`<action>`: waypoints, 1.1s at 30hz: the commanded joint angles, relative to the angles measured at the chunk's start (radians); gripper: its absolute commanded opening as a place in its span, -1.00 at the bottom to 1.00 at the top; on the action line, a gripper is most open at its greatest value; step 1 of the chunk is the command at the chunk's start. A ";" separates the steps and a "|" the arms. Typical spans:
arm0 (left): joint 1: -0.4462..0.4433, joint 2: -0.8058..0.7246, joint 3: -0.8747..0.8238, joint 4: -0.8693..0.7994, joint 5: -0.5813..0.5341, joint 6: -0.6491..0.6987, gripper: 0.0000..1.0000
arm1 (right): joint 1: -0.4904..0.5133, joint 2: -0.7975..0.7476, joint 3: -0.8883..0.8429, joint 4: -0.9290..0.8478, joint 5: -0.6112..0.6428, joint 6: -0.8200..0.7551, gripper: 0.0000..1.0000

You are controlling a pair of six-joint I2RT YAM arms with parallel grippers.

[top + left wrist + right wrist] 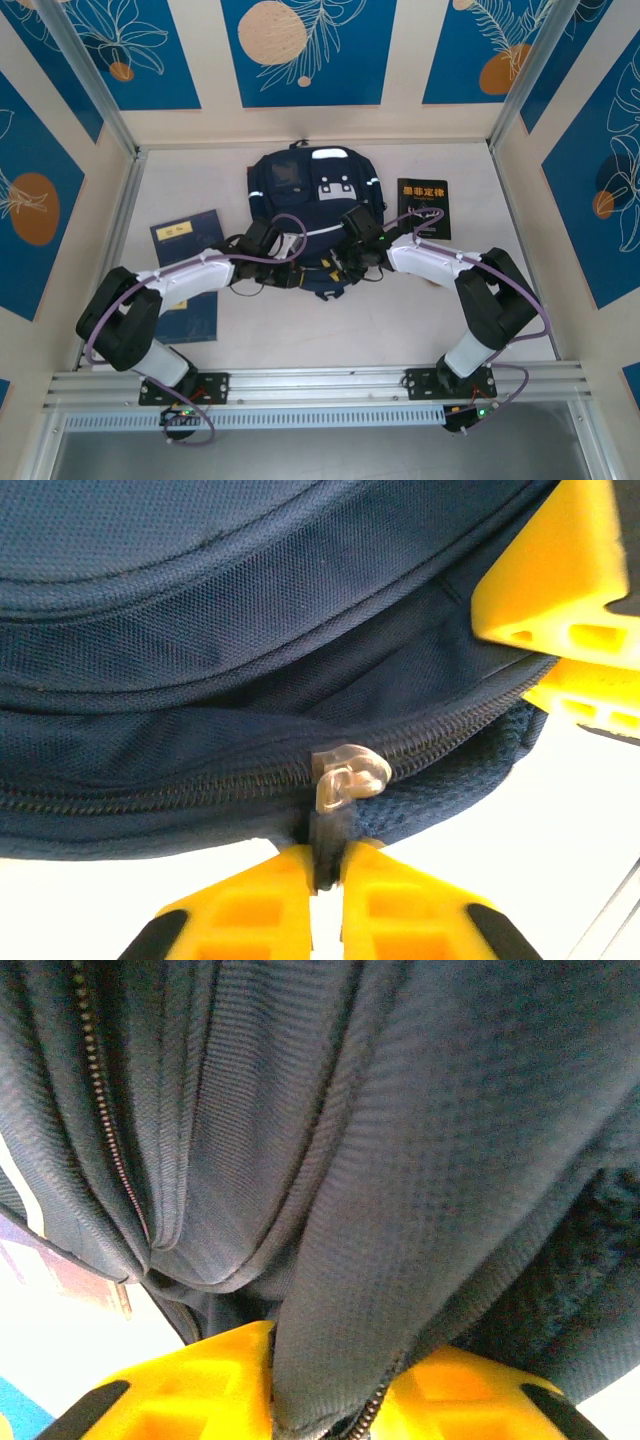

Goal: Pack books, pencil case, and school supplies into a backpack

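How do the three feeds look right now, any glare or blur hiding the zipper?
Top view: even light, sharp, only soft shadows on the table. Left wrist: zipper pull in focus, table behind it blown out white. Right wrist: backpack fabric very close and slightly soft, white glare at lower left.
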 commanded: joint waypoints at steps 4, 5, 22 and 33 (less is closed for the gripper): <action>0.011 -0.057 0.026 -0.100 -0.106 0.068 -1.00 | 0.012 -0.005 0.039 -0.130 0.097 -0.027 -0.56; 0.010 -0.057 0.038 -0.140 -0.135 0.083 -1.00 | 0.012 -0.008 0.042 -0.145 0.113 -0.033 -0.59; 0.017 0.037 0.159 -0.280 -0.430 0.163 -1.00 | -0.003 -0.122 0.011 -0.341 0.318 -0.174 -0.80; 0.020 0.025 0.144 -0.116 -0.047 -0.015 0.10 | -0.034 -0.159 -0.051 -0.249 0.217 -0.251 -0.79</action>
